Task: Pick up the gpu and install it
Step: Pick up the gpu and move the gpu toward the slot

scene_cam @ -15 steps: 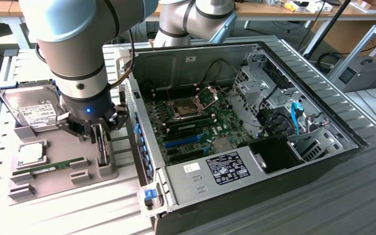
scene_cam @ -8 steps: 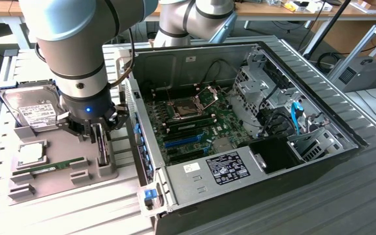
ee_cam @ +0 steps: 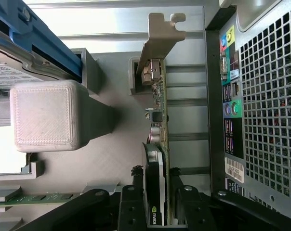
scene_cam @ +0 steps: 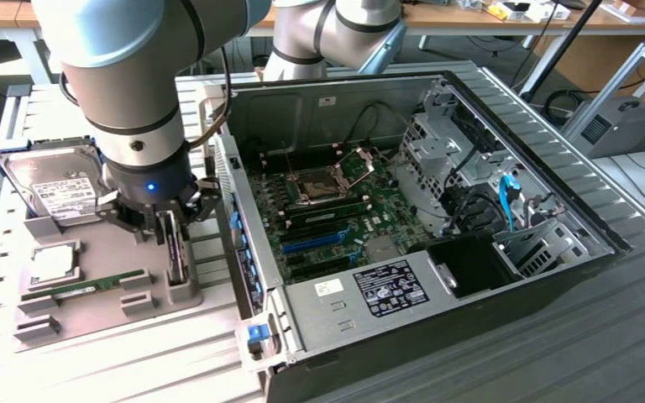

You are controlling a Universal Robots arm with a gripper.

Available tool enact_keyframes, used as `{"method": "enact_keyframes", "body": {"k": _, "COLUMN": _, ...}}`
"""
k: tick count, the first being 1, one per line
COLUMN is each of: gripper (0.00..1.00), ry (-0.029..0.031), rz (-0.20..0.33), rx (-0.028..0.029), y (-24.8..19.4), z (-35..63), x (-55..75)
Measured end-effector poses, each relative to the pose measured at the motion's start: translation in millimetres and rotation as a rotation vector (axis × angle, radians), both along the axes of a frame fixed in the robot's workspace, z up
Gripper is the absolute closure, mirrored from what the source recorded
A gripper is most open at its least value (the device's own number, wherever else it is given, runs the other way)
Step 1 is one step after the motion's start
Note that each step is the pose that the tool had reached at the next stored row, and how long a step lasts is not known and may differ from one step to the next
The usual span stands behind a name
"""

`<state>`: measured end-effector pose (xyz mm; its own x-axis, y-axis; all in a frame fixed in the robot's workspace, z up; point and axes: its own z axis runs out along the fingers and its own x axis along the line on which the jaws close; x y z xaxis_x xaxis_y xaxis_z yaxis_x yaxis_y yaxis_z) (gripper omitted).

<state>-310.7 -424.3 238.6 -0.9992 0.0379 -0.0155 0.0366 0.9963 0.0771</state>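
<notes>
Wrist view: pincer (ee_cam: 161,185) straddles upright gpu (ee_cam: 157,120), jaws apart.

narrow gap between upright gpu (ee_cam: 156,159) and computer case rear wall (ee_cam: 266,96), open holder floor (ee_cam: 116,144) on the other side, grey post (ee_cam: 44,115) and hard drive (scene_cam: 60,189) beyond

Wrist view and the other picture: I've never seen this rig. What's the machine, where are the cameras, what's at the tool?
The machine is one robot arm with a grasping tool at its end. The exterior view looks down from off the arm; the wrist view looks along the tool. A grey holder tray beside the open computer case carries a hard drive and a memory stick. The gpu stands on edge in that tray, with the tool down around it. Whether it is gripped yet, I cannot tell.
</notes>
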Motion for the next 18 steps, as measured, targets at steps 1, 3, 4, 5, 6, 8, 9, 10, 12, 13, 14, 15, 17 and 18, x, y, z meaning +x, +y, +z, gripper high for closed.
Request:
{"method": "enact_keyframes", "body": {"k": 1, "gripper": 0.73, "ry": -0.0001, "rz": 0.000, "rx": 0.0000, "y": 0.0, "z": 0.0, "x": 0.0}}
{"method": "enact_keyframes", "body": {"k": 3, "gripper": 0.73, "ry": -0.0001, "rz": 0.001, "rx": 0.0000, "y": 0.0, "z": 0.0, "x": 0.0}}
{"method": "enact_keyframes", "body": {"k": 4, "gripper": 0.73, "ry": 0.0000, "rz": 0.005, "rx": 0.0000, "y": 0.0, "z": 0.0, "x": 0.0}}
{"method": "enact_keyframes", "body": {"k": 5, "gripper": 0.73, "ry": -0.0001, "rz": 0.008, "rx": 0.0000, "y": 0.0, "z": 0.0, "x": 0.0}}
{"method": "enact_keyframes", "body": {"k": 6, "gripper": 0.73, "ry": -0.0001, "rz": 0.009, "rx": 0.0000, "y": 0.0, "z": 0.0, "x": 0.0}}
{"method": "enact_keyframes", "body": {"k": 8, "gripper": 0.73, "ry": 0.0000, "rz": 0.029, "rx": 0.0000, "y": 0.0, "z": 0.0, "x": 0.0}}
{"method": "enact_keyframes", "body": {"k": 9, "gripper": 0.73, "ry": 0.0000, "rz": 0.029, "rx": 0.0000, "y": 0.0, "z": 0.0, "x": 0.0}}
{"method": "enact_keyframes", "body": {"k": 10, "gripper": 0.73, "ry": -0.0001, "rz": 0.029, "rx": 0.0000, "y": 0.0, "z": 0.0, "x": 0.0}}
{"method": "enact_keyframes", "body": {"k": 12, "gripper": 0.73, "ry": 0.0000, "rz": 0.029, "rx": 0.0000, "y": 0.0, "z": 0.0, "x": 0.0}}
{"method": "enact_keyframes", "body": {"k": 13, "gripper": 0.73, "ry": -0.0001, "rz": 0.029, "rx": 0.0001, "y": 0.0, "z": 0.4, "x": 0.0}}
{"method": "enact_keyframes", "body": {"k": 14, "gripper": 0.73, "ry": 0.0001, "rz": 0.029, "rx": -0.0001, "y": 0.0, "z": 1.2, "x": 0.0}}
{"method": "enact_keyframes", "body": {"k": 15, "gripper": 0.73, "ry": 0.0000, "rz": 0.029, "rx": -0.0001, "y": 0.0, "z": 2.4, "x": 0.0}}
{"method": "enact_keyframes", "body": {"k": 17, "gripper": 0.73, "ry": -0.0001, "rz": 0.029, "rx": 0.0001, "y": 0.0, "z": 5.8, "x": 0.0}}
{"method": "enact_keyframes", "body": {"k": 18, "gripper": 0.73, "ry": -0.0001, "rz": 0.029, "rx": 0.0002, "y": 0.0, "z": 7.4, "x": 0.0}}
